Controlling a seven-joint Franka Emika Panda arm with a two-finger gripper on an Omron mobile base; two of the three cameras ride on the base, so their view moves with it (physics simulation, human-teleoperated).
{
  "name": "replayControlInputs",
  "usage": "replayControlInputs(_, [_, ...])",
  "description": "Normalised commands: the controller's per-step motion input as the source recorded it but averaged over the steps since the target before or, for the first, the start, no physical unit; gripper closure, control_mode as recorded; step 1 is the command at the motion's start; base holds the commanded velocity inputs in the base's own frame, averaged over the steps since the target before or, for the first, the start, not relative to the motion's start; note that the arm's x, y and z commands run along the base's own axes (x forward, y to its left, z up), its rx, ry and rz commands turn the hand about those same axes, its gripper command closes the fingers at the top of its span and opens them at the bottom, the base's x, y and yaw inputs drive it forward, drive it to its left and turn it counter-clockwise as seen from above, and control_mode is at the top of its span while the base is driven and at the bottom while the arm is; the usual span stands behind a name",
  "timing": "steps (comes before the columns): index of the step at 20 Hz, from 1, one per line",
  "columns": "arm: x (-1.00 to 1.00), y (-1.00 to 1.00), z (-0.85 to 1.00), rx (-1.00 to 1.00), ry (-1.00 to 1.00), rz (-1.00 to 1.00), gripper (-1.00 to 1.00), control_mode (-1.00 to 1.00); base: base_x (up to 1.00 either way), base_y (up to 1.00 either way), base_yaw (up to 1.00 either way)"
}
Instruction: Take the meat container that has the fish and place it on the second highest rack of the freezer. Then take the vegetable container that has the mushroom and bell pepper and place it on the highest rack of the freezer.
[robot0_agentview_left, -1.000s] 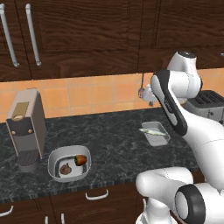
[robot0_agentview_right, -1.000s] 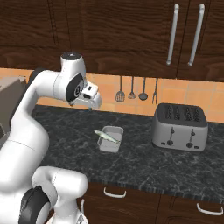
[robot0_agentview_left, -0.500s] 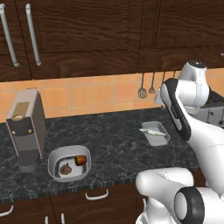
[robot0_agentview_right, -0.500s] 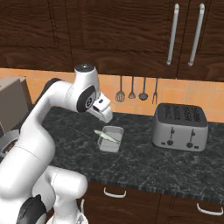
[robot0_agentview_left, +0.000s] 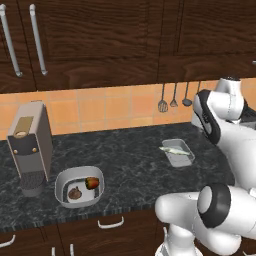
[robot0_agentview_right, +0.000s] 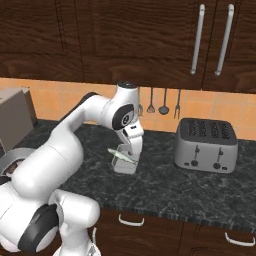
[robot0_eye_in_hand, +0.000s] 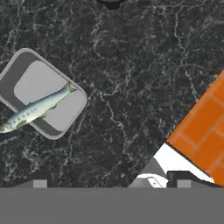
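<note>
The meat container (robot0_agentview_left: 179, 152) is a small grey metal tray on the dark counter, with the fish (robot0_agentview_left: 172, 148) lying slantwise across it. In the hand view the tray (robot0_eye_in_hand: 41, 92) and its fish (robot0_eye_in_hand: 36, 109) sit at the upper left. My gripper (robot0_eye_in_hand: 111, 181) is open and empty, above the counter to one side of the tray. From the right base view the gripper (robot0_agentview_right: 133, 156) hangs just over the tray (robot0_agentview_right: 123, 165). The vegetable container (robot0_agentview_left: 62, 181) holds the mushroom (robot0_agentview_left: 75, 193) and the bell pepper (robot0_agentview_left: 92, 183). The freezer is out of view.
A coffee machine (robot0_agentview_left: 30, 145) stands at the counter's left end and a toaster (robot0_agentview_right: 205, 145) at its right. Utensils (robot0_agentview_right: 162, 102) hang on the orange tiled wall (robot0_agentview_left: 110, 107). Dark wall cabinets (robot0_agentview_right: 150, 40) hang above.
The arm has swung to the right and lowered its hand from high above the counter to just over the fish tray. The jaws have stayed wide apart.
</note>
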Motion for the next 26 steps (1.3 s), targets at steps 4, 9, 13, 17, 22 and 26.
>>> replayControlInputs(4, [0.33, -0.48, -0.19, 0.06, 0.17, -0.3, -1.0, -1.0, 0.0, 0.0, 0.0])
replayControlInputs(9, [0.35, -0.36, -0.23, 0.03, 0.12, -0.24, -1.0, -1.0, 0.0, 0.0, 0.0])
replayControlInputs(13, [0.23, -0.13, -0.64, 0.0, 0.03, -0.16, -1.0, -1.0, 0.0, 0.0, 0.0])
replayControlInputs(17, [0.01, 0.18, -0.64, 0.0, -0.04, -0.08, -1.0, -1.0, 0.0, 0.0, 0.0])
replayControlInputs(22, [0.0, 0.28, -0.46, 0.0, -0.1, -0.07, -1.0, -1.0, 0.0, 0.0, 0.0])
replayControlInputs(26, [0.07, 0.41, -0.35, 0.0, -0.03, -0.01, -1.0, -1.0, 0.0, 0.0, 0.0])
